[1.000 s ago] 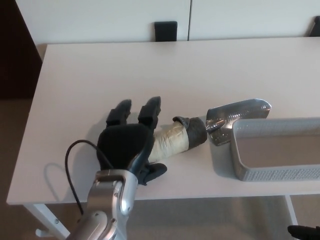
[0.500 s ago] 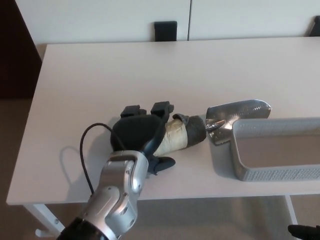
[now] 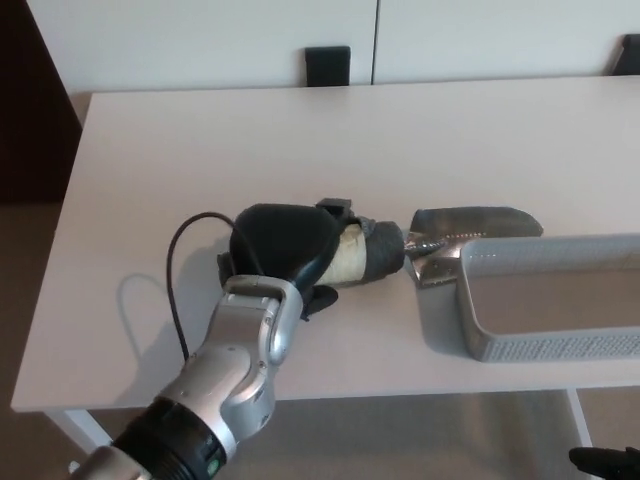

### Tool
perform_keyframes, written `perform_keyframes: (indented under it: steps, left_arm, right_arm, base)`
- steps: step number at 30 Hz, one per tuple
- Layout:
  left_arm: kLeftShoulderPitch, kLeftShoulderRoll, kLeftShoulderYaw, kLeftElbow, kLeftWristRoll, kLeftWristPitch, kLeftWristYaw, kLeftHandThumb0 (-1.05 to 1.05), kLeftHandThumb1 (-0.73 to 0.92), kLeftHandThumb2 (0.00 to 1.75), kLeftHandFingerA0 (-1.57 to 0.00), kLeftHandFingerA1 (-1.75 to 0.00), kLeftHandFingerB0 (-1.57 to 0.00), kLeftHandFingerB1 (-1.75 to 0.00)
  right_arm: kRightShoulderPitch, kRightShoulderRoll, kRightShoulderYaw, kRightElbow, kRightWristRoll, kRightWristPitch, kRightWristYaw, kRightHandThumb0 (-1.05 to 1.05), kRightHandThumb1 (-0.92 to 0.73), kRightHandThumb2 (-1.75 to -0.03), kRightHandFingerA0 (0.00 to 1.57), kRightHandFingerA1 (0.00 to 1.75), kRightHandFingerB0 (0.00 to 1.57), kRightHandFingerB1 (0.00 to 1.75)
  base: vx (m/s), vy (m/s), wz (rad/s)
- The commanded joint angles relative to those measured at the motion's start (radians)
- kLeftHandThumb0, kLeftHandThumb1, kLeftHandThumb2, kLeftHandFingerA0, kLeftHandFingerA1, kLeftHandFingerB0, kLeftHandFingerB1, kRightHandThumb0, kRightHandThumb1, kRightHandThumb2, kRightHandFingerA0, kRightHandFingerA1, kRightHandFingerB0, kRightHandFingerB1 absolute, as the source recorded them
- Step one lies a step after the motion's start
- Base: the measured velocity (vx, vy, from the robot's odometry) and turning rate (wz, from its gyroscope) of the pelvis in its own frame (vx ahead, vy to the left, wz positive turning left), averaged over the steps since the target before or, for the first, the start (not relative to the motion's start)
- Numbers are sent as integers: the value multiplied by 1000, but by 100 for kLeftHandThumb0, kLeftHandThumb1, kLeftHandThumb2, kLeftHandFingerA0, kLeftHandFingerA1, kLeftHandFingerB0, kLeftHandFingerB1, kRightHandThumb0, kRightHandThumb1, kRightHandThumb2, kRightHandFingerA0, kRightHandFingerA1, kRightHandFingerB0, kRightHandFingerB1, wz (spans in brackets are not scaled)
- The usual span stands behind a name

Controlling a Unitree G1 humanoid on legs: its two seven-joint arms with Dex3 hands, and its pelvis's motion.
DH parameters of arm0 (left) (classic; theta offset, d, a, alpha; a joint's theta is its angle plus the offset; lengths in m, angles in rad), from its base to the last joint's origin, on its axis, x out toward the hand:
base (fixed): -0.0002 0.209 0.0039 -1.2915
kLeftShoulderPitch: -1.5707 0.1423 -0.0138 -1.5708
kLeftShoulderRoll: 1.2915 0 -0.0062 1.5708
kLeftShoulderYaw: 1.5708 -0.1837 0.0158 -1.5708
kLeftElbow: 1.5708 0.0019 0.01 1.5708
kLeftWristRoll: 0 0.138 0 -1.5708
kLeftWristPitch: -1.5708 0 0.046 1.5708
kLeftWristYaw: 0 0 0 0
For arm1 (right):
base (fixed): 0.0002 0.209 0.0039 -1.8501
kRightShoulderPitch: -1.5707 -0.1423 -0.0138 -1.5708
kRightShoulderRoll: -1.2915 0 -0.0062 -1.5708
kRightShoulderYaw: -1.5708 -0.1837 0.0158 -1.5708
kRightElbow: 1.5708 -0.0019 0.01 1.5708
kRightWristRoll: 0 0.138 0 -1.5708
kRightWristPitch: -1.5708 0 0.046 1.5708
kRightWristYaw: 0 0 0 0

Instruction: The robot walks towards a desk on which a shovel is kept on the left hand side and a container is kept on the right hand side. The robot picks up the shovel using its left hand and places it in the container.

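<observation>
Fingers of the left hand (image 3: 285, 243) are wrapping over the shovel (image 3: 420, 240)'s taped handle, gripping there so its blade is leading toward the container (image 3: 480, 345) just beside.

One metal shovel with a tape-wrapped handle (image 3: 400, 250), one grey perforated rectangular container (image 3: 540, 345), one pale wooden desk (image 3: 250, 150). One black three-fingered robot hand (image 3: 285, 245), the left, with one thin black cable (image 3: 180, 280) looping beside its wrist. Two dark square objects (image 3: 328, 66) behind the desk's far edge.
</observation>
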Motion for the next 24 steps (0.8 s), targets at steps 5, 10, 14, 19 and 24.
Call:
perform_keyframes:
  steps: [5, 10, 14, 19, 24]
  left_arm:
    - [132, -207, 587, 23, -673, -140, -78, -33, 70, 73, -132, -152, -118, -129]
    - [95, -329, 873, 21, -942, -109, -51, -25, 63, 89, -145, -153, -119, -126]
    - [73, -394, 988, 2, -1048, -96, 3, -35, 70, 84, -143, -168, -113, -145]
    - [92, -414, 954, -68, -1018, -113, -62, -40, 45, 107, -154, -145, -122, -124]
    - [189, -436, 737, -268, -844, -165, -145, -34, 40, 108, -143, -135, -111, -113]
  right_arm:
    - [-5, -12, -13, 18, 27, 1, 28, -28, -60, -57, 64, 48, 52, 43]
    - [-3, -14, -4, 14, 6, -5, 15, -30, -60, -57, 66, 48, 52, 43]
    - [-2, -21, 2, 22, -7, -25, 15, -31, -60, -57, 65, 47, 51, 43]
    - [-12, -26, 2, 26, -9, -23, 17, -30, -60, -57, 66, 48, 51, 43]
    - [-16, -34, 8, 16, -13, -23, 26, -30, -61, -58, 66, 49, 50, 44]
  base:
    - [0, 0, 0]
    - [0, 0, 0]
    - [0, 0, 0]
    - [0, 0, 0]
    - [0, 0, 0]
